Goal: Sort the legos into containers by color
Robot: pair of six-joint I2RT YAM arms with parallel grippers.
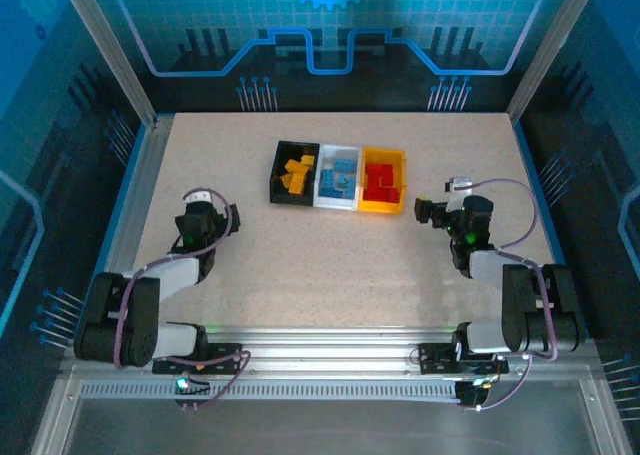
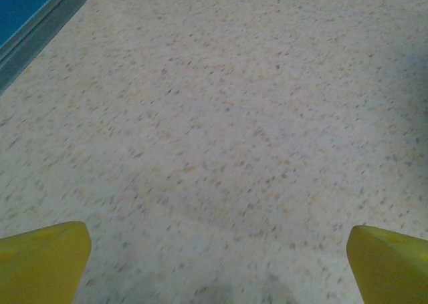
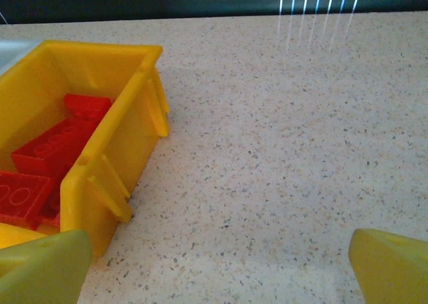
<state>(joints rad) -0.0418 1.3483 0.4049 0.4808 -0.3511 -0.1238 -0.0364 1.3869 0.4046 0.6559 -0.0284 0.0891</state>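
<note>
Three containers stand in a row at the table's back middle. The black bin (image 1: pixel 276 171) holds orange-yellow legos (image 1: pixel 296 172). Blue legos (image 1: pixel 340 179) lie in the white bin (image 1: pixel 336 206). The orange-yellow bin (image 1: pixel 381 210) holds red legos (image 1: pixel 381 182). My left gripper (image 1: pixel 215 215) (image 2: pixel 217 264) hangs open over bare table, left of the bins. My right gripper (image 1: pixel 440 210) (image 3: pixel 217 264) is open too, just right of the orange-yellow bin (image 3: pixel 120 150), whose red legos (image 3: pixel 53 150) show inside. Nothing sits between either pair of fingers.
The speckled tabletop (image 1: pixel 330 265) is ringed by a metal frame, with a blue-edged rail (image 2: pixel 30 23) along the left side. Dark walls rise behind. Both arm bases (image 1: pixel 330 360) sit at the near edge.
</note>
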